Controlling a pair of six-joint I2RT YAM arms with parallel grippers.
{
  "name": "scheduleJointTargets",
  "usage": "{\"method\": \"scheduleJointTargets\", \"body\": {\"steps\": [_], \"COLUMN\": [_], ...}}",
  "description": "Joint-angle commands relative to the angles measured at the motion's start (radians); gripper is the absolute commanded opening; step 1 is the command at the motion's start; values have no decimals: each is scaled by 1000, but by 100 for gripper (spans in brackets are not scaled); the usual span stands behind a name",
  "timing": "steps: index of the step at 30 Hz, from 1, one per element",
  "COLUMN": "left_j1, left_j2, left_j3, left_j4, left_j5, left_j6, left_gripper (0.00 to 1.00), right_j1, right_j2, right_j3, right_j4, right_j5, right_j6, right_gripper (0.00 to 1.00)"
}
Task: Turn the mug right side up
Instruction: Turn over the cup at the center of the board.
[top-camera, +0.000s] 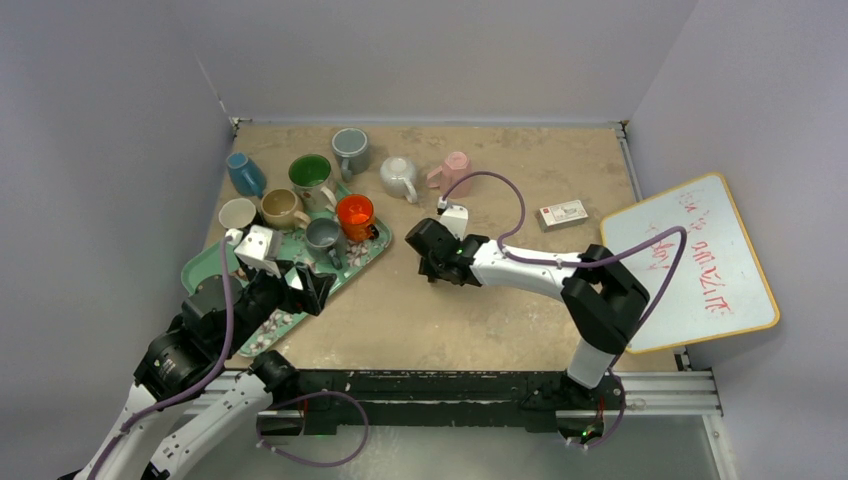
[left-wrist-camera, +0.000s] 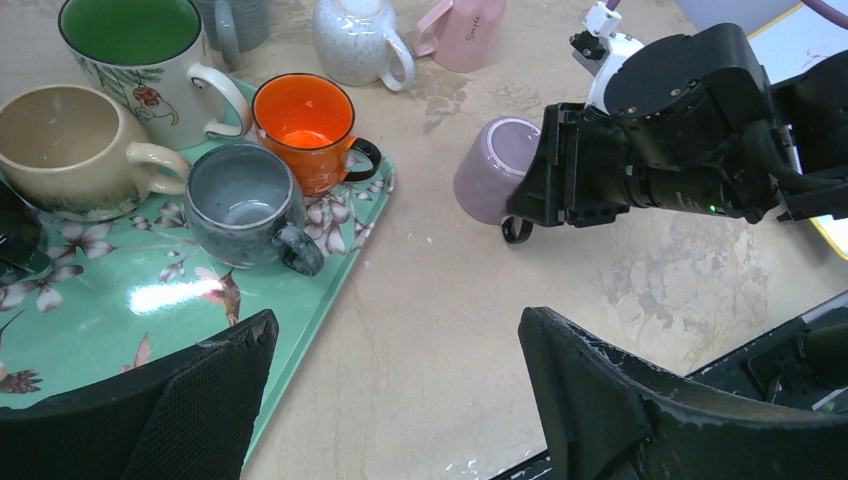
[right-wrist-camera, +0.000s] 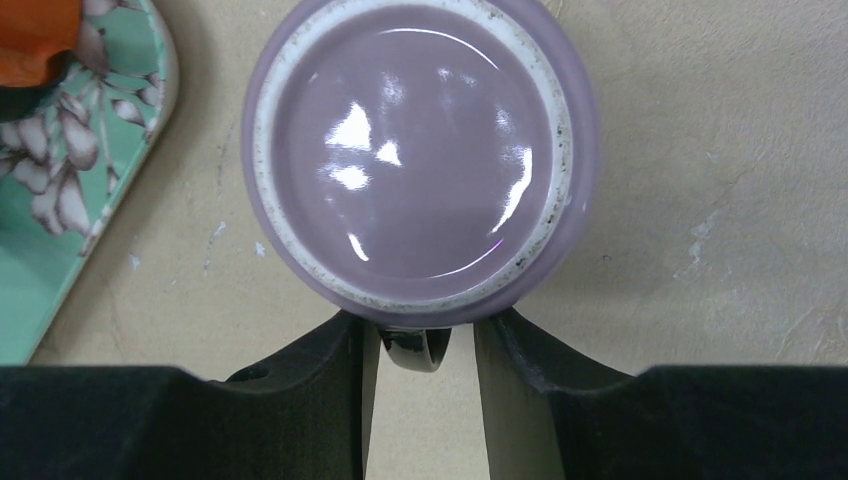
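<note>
The purple mug (right-wrist-camera: 420, 150) stands upside down on the table, base up, just right of the tray; it also shows in the left wrist view (left-wrist-camera: 495, 165). Its dark handle (right-wrist-camera: 415, 350) points toward my right gripper (right-wrist-camera: 420, 335). The jaws straddle the handle with a gap on each side, fingertips against the mug's wall. In the top view the right gripper (top-camera: 435, 255) covers the mug. My left gripper (left-wrist-camera: 395, 340) is open and empty, hovering over the tray's near right edge (top-camera: 310, 285).
A green floral tray (top-camera: 205, 265) holds orange (top-camera: 355, 213), grey (top-camera: 323, 238), green (top-camera: 311, 175) and beige (top-camera: 280, 207) mugs. Blue (top-camera: 245, 173), grey (top-camera: 351, 150), white (top-camera: 400, 177) and pink (top-camera: 452, 170) mugs stand behind. A small box (top-camera: 562, 214) and a whiteboard (top-camera: 690, 260) lie right.
</note>
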Motion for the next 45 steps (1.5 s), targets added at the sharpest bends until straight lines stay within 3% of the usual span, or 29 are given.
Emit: {"method": "scheduleJointTargets", "body": {"steps": [1, 8, 14, 18, 23, 28, 38, 45], "left_j1": [0, 0, 0, -1, 0, 0, 0, 0], "left_j2": [-16, -38, -23, -37, -34, -5, 28, 79], "left_j3": [-9, -14, -8, -14, -17, -9, -10, -32], "left_j4": [20, 25, 9, 13, 12, -1, -5, 31], "left_j5": [17, 18, 17, 8, -2, -28, -65, 25], "left_j6": [20, 26, 23, 20, 17, -4, -81, -206], "left_gripper": [90, 90, 90, 90, 90, 88, 84, 81], "right_j1": [-9, -9, -11, -11, -14, -43, -43, -43], "right_j2": [18, 6, 33, -9, -84, -188, -345, -491], "right_j3": [29, 35, 51, -2, -74, -240, -470, -540], "right_j4": [-17, 4, -14, 23, 102, 379, 654, 792], "right_j5": [26, 34, 49, 54, 32, -196, -290, -375], "right_j6": [-1, -22, -31, -64, -102, -52, -2, -12], "right_gripper": [41, 34, 21, 0, 0, 0, 0, 0]}}
